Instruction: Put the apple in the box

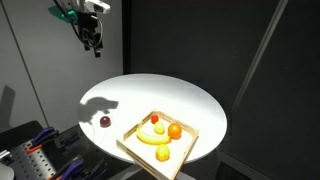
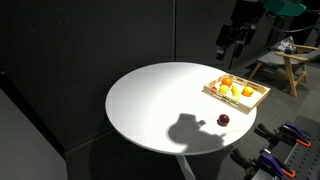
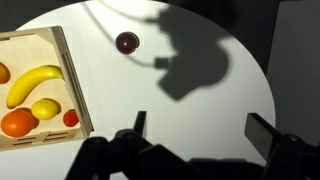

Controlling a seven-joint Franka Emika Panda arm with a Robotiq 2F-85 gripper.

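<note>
The apple point(image 1: 104, 121) is a very small dark red fruit lying on the round white table point(image 1: 190, 105), just outside the box. It also shows in an exterior view point(image 2: 223, 120) and in the wrist view point(image 3: 126, 42). The box point(image 1: 128, 142) is a shallow tan wooden tray at the table's edge, seen too in an exterior view point(image 2: 212, 91) and the wrist view point(image 3: 70, 70). My gripper point(image 1: 94, 42) hangs high above the table, open and empty; it also shows in an exterior view point(image 2: 232, 42) and the wrist view point(image 3: 200, 130).
In the box lie a banana point(image 3: 33, 83), a yellow lemon point(image 3: 45, 108), an orange ball point(image 3: 18, 122) and a small red-orange fruit point(image 3: 70, 118). Blue-handled tools point(image 1: 40, 135) lie below the table. A wooden armchair point(image 2: 285, 65) stands behind. The gripper's shadow point(image 3: 190, 60) falls on the table.
</note>
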